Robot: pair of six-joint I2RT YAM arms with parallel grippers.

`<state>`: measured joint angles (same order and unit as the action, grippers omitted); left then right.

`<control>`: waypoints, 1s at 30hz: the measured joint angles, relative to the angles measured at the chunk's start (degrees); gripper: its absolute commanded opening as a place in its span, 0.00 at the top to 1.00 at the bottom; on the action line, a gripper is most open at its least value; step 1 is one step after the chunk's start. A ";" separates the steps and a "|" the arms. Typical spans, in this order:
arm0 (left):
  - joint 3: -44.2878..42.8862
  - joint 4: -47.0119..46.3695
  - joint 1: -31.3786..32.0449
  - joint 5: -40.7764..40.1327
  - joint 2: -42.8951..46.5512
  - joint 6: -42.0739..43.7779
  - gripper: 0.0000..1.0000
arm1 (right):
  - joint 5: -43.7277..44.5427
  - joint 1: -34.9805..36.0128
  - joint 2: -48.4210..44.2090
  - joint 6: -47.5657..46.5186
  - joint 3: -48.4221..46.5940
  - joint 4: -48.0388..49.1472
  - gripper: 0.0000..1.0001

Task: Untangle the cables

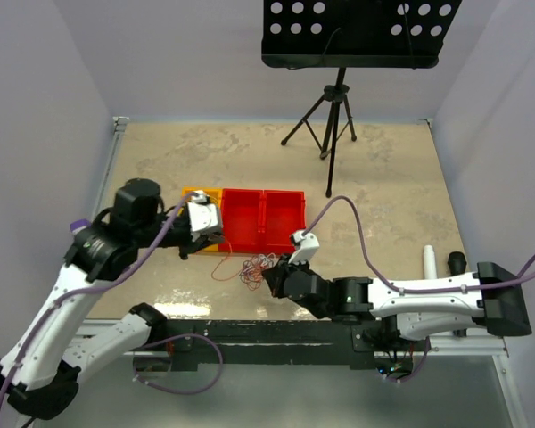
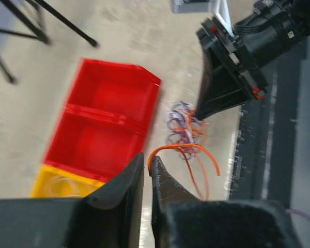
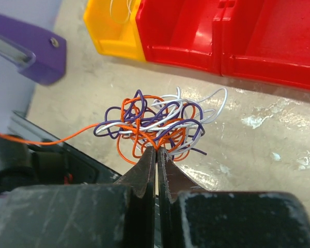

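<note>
Two pinches, barely a slit in either. Left fingers [image 2: 126, 183] nipped on orange strand [image 2: 183, 146], lower centre of wrist view. Right fingers [image 3: 142, 178] clamped into lower edge of cables [image 3: 155, 121], tangle mid-frame on or just off worktop [image 3: 279, 129], cannot tell which; red bins [image 3: 196, 57] and yellow bin [image 3: 113, 41] along frame top.

The table [image 1: 383, 178] has a beige, mottled top. Three bins stand on it in one row, touching: a yellow bin [image 1: 207, 193] at the left, then a red bin [image 1: 243, 218] and a second red bin [image 1: 283, 217]. Just in front of them is the bundle of cables [image 1: 257, 266]. A black tripod [image 1: 330, 125] stands near the far edge. A white cylinder [image 1: 430, 260] and a black object [image 1: 456, 261] are at the near right.
</note>
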<state>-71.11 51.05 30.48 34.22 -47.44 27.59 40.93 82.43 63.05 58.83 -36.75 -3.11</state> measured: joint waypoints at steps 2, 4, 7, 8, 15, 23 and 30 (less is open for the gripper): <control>5.51 -0.15 -0.09 3.48 -1.92 -0.76 0.64 | -1.33 0.00 3.06 -3.15 -1.46 0.37 1.00; 8.83 -0.48 -0.09 5.77 -4.24 -1.36 0.61 | -2.10 0.02 4.76 -5.03 -2.03 0.96 1.00; 12.13 -1.16 -0.09 8.79 -7.02 -2.56 0.58 | -3.04 0.04 5.90 -7.17 -2.38 1.92 1.00; 12.66 -1.51 -0.09 9.49 -7.61 -2.69 0.58 | -3.08 0.07 6.23 -7.78 -2.75 2.27 1.00; 16.31 -3.37 -0.09 14.36 -12.35 -2.21 0.50 | -2.97 0.17 7.19 -10.73 -5.68 4.48 1.00; 18.60 -4.11 -0.09 16.59 -16.35 -0.70 0.52 | -2.97 0.50 7.06 -12.44 -6.10 6.08 1.00; 18.60 -6.43 -0.09 17.79 -17.64 -0.07 1.00 | -3.19 0.87 6.69 -13.57 -6.10 8.52 1.00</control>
<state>-52.51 44.62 30.39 52.01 -65.08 27.53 37.74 83.31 69.73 45.25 -42.85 5.41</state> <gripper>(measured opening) 0.115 0.013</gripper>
